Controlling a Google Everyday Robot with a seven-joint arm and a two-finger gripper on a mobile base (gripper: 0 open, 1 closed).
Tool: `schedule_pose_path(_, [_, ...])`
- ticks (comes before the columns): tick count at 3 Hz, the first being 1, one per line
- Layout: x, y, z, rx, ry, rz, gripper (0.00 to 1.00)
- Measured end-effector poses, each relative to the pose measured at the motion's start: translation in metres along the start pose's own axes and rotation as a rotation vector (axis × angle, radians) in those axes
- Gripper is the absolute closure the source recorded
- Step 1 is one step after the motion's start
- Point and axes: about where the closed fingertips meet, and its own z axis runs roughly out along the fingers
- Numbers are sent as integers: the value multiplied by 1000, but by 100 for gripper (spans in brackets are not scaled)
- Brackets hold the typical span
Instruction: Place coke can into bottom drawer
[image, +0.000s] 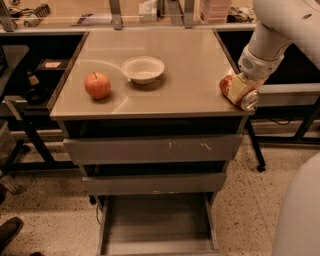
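Observation:
The coke can is red with a silver end and lies tilted in my gripper, at the right front corner of the cabinet top. The gripper is shut on the can, and the white arm reaches in from the upper right. The bottom drawer is pulled open below, showing a flat grey floor with nothing in it. It lies below and to the left of the can.
A red-orange apple and a white bowl sit on the cabinet top. The top drawer front and middle drawer front are closed. Dark shelving stands on both sides. The robot's white body fills the lower right.

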Motion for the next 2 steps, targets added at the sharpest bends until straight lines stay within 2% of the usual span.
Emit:
schedule_pose_path(1, [4,6,-11,-7,-16,-4,100])
schedule_pose_path(2, [23,18,-30,-11,-31,13,100])
